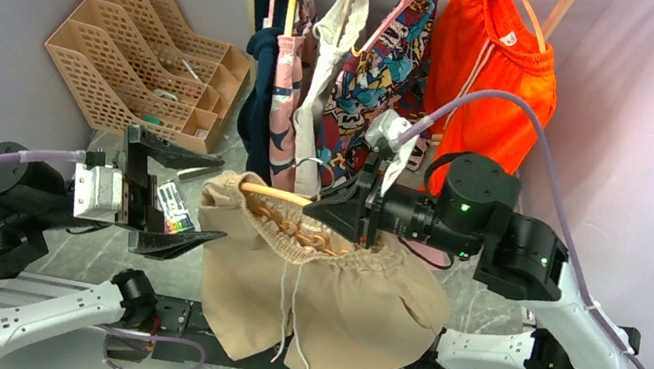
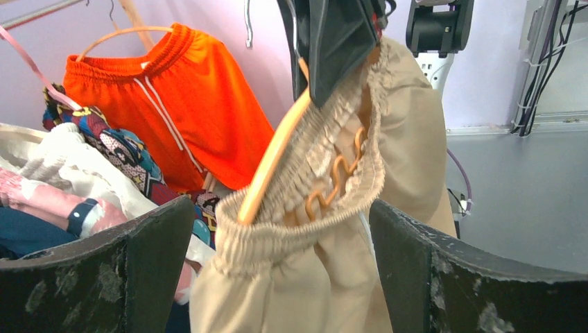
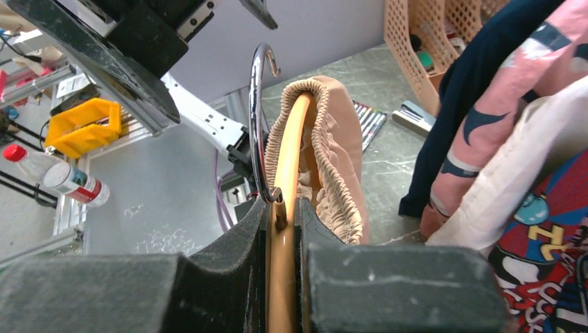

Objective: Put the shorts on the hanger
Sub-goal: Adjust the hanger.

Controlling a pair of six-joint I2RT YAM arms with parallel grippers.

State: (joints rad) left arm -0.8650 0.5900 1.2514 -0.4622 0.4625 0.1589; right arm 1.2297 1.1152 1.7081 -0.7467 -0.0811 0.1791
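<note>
Half the hanger (image 1: 276,194) hidden inside the shorts (image 1: 338,298), right gripper (image 1: 334,216) clamped on it, left gripper (image 1: 204,198) agape.

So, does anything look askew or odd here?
No. The shorts sit about straight: they are spread over both ends of the hanger, which the right end effector grips, and the fabric hangs below.
</note>
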